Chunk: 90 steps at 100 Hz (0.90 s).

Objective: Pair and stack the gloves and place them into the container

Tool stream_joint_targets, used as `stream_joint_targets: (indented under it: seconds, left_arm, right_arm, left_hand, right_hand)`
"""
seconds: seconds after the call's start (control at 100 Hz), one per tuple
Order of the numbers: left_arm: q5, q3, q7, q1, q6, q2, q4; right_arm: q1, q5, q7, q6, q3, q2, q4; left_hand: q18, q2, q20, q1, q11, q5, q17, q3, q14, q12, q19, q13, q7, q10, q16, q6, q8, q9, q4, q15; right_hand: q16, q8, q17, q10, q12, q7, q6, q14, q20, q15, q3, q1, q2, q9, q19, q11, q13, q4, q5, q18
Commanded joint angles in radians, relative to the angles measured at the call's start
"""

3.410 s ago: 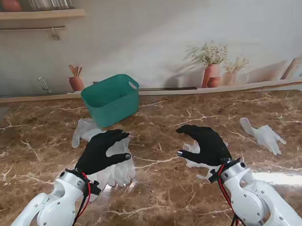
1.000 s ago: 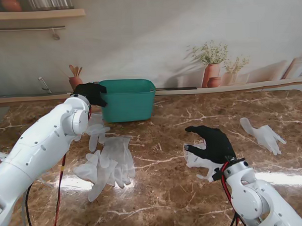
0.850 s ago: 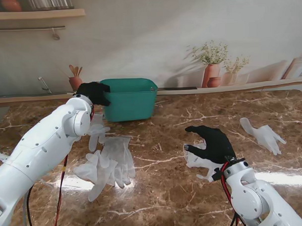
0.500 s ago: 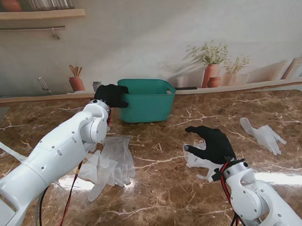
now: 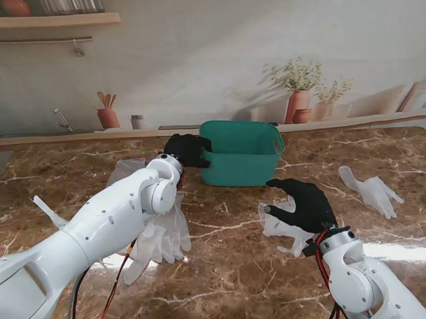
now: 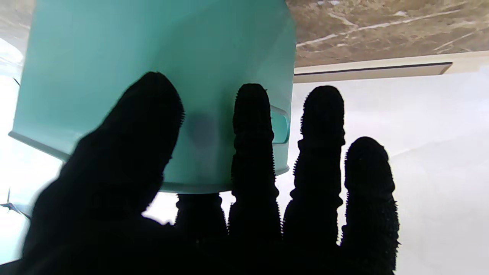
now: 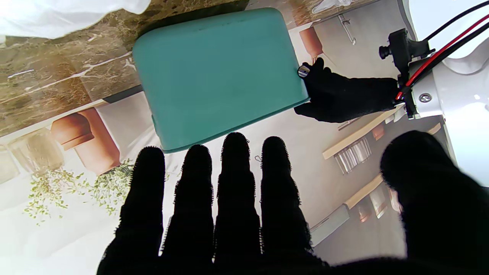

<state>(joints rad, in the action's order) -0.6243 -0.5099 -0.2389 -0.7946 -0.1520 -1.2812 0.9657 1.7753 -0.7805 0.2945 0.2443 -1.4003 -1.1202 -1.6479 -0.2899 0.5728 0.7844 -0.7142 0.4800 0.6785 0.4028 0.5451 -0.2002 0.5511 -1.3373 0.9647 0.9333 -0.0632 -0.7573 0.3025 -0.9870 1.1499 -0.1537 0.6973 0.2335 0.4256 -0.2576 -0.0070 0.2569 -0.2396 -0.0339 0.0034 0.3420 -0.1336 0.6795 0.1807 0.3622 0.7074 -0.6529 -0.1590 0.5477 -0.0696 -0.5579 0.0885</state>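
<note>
- Toward the table's far edge, left hand [image 5: 187,149] grips the container's [image 5: 242,153] left rim; advisable: slide it low, avoid tipping.
- Right hand [image 5: 303,202] open, fingers spread, empty, over a glove [image 5: 282,227].

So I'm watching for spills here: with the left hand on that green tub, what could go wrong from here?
1. The left hand grips the green tub at one end wall only, so it may swivel or tip.
2. The tub sits just beyond the right hand, which hovers over a white glove; they could collide.
3. The left forearm crosses over the glove pile and may scatter it.
</note>
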Motion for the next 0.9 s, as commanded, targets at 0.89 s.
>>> stream_joint_targets:
  seconds: [0.89]
  left_arm:
    - [-0.019, -0.021, 0.094, -0.029, 0.016, 0.033, 0.072]
  right_arm:
    - [0.014, 0.001, 0.004, 0.005, -0.010, -0.004, 0.014]
  left_hand:
    - [0.000, -0.036, 0.004, 0.212, 0.147, -0.039, -0.022, 0.011, 0.020, -0.024, -0.021, 0.090, -0.773, -0.022, -0.045, -0.205, 0.842, -0.043, 0.045, 0.043]
  right_hand:
    - [0.018, 0.003, -0.002, -0.023, 0.012, 0.006, -0.016, 0.002, 0.026, -0.002, -0.015, 0.017, -0.006, -0.003, -0.002, 0.005, 0.022, 0.047, 0.007, 0.005]
